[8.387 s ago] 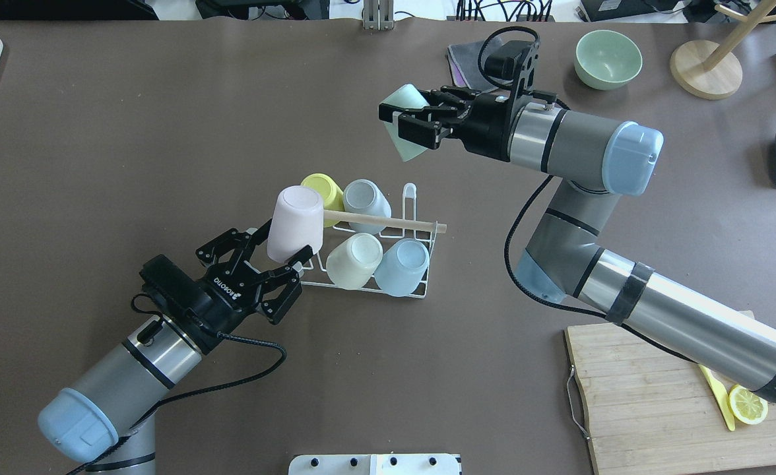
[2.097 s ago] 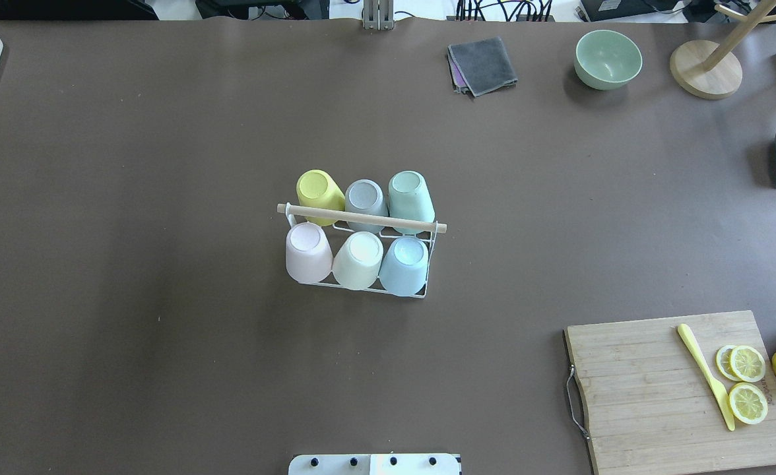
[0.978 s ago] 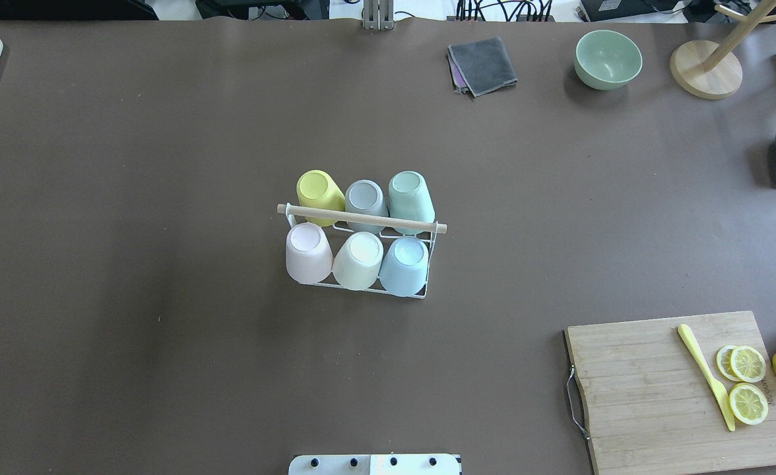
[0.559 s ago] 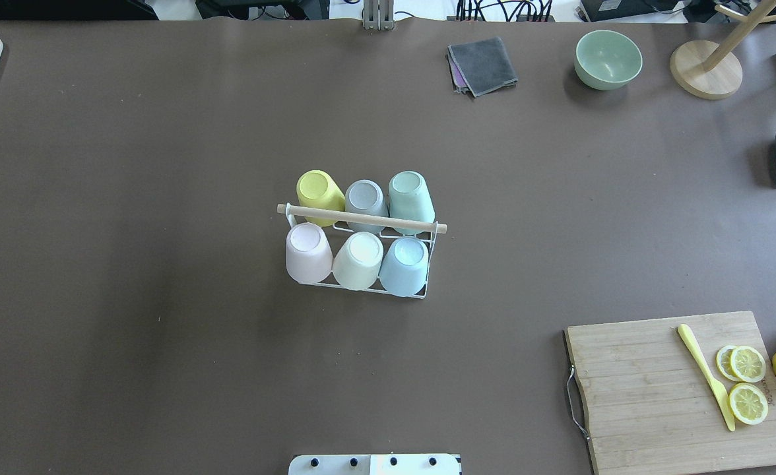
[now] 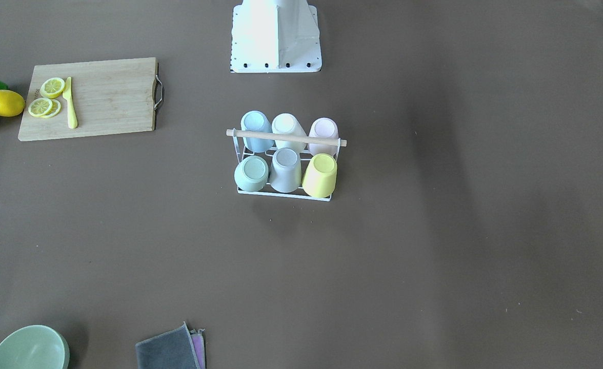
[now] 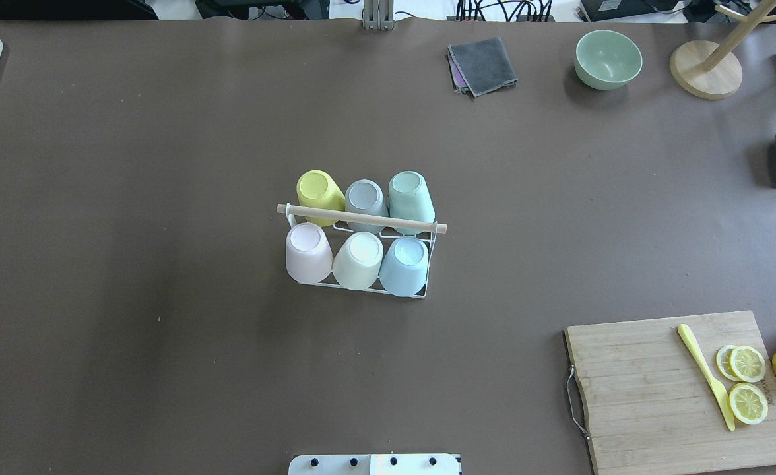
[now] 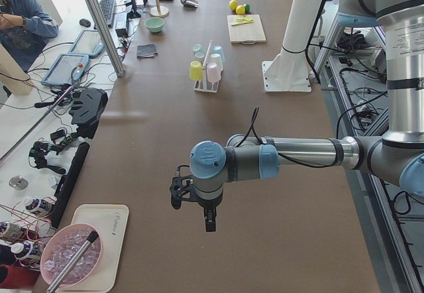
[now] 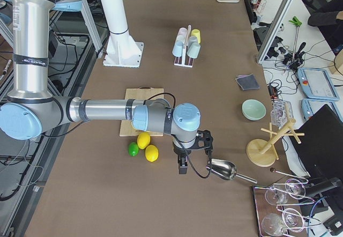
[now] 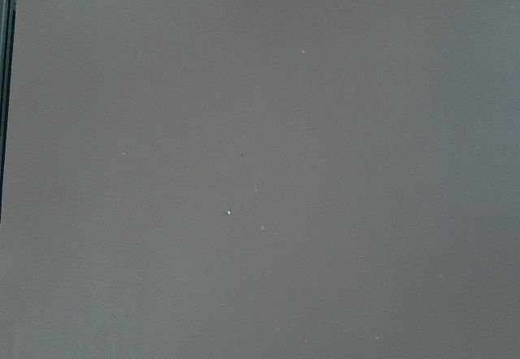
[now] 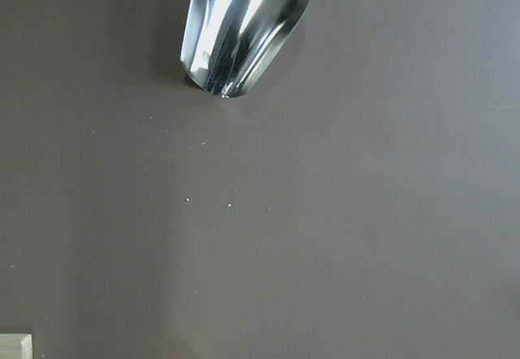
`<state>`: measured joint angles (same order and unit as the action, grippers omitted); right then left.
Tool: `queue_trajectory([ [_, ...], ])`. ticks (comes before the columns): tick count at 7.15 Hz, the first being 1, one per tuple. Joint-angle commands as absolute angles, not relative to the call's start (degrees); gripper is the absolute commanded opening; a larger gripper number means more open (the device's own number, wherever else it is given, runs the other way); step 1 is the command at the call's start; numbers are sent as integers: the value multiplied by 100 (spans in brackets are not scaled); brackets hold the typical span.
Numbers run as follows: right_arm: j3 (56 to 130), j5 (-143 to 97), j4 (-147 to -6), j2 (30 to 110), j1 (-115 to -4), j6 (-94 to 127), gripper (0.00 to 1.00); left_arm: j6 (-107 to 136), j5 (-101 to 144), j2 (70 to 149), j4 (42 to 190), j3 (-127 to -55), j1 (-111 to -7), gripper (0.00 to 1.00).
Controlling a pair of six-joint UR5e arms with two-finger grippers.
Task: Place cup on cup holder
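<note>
No legible text, print on left arm's label [image 7: 405, 38] too small

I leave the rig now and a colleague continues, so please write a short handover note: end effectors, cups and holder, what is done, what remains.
Left end effector: above the table, far from the cup holder; open.
Right end effector: near the metal scoop; also open.
The cup holder stands mid-table, and all six places carry upside-down cups.
Done: no loose cup is in view.
Left: apparently nothing.
</note>
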<state>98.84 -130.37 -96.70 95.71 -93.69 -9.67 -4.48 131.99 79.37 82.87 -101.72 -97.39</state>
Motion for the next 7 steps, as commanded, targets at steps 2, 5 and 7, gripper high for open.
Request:
queue_trajectory([
  [2,9809,-13034,-9668,9510,-9369,-958,100,-448,13166,7884,8306,-10187,-9791,99],
  [5,9809,-13043,-9668,9492,-9369,-958,100,-448,13175,7884,8306,-10204,-9853,99],
  [7,9809,-13069,-9668,9492,-9369,-958,100,-457,13175,7875,8306,-10213,-9922,99],
])
